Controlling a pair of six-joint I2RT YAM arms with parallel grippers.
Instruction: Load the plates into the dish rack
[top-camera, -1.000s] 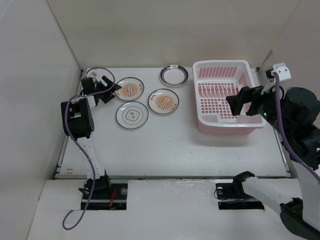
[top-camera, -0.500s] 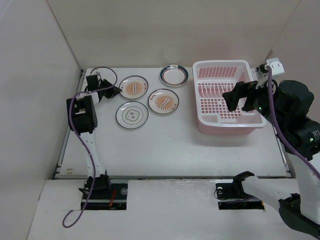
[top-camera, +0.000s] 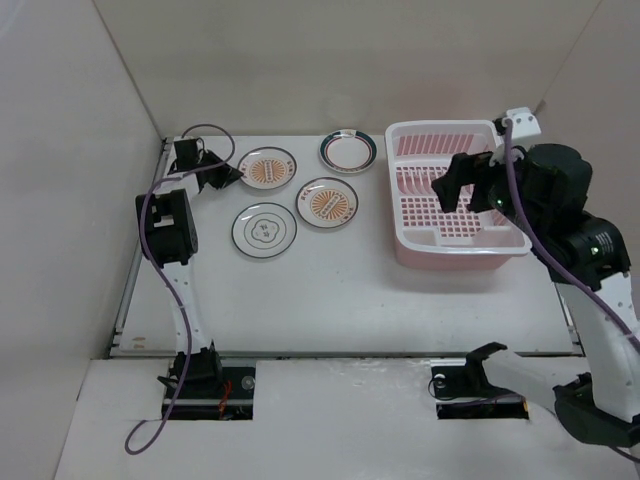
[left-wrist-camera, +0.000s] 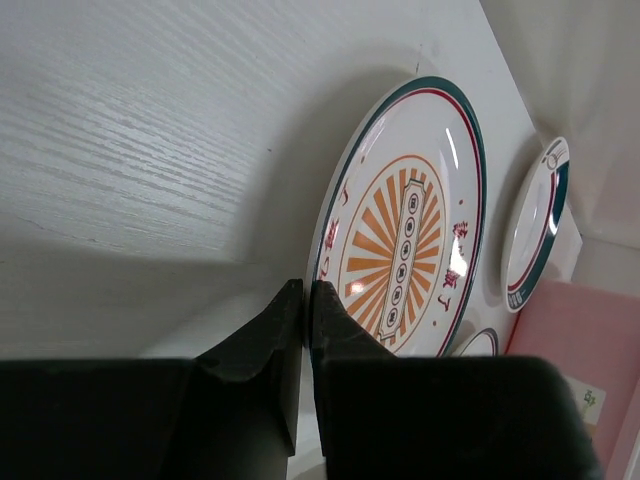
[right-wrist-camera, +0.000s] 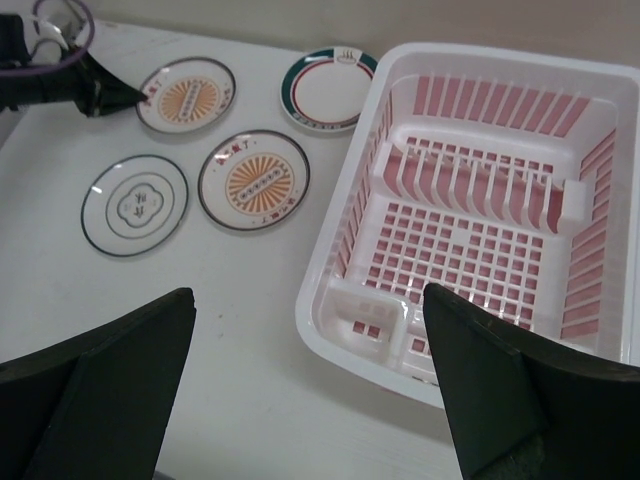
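Four plates lie at the back left of the table. My left gripper (top-camera: 232, 172) is shut on the near-left rim of an orange-centred plate (top-camera: 268, 168). In the left wrist view the fingers (left-wrist-camera: 300, 320) pinch that plate (left-wrist-camera: 405, 235) at its edge. A second orange plate (top-camera: 327, 202), a dark-ringed plate (top-camera: 263, 229) and a teal-rimmed plate (top-camera: 348, 150) lie flat. The pink-and-white dish rack (top-camera: 440, 128) stands at the right with nothing in it. My right gripper (top-camera: 462, 185) hangs open above the rack's left half, nothing between its fingers (right-wrist-camera: 110, 380).
White walls close in the table on the left, back and right. The left arm's purple cable (top-camera: 205, 131) loops over the back left corner. The rack's slotted floor lies under the right gripper. The teal-rimmed plate (left-wrist-camera: 535, 235) sits close to the rack's corner.
The left gripper went from open to shut on the orange plate's rim, and the plate shifted slightly back and right. The right arm moved left, over the rack.
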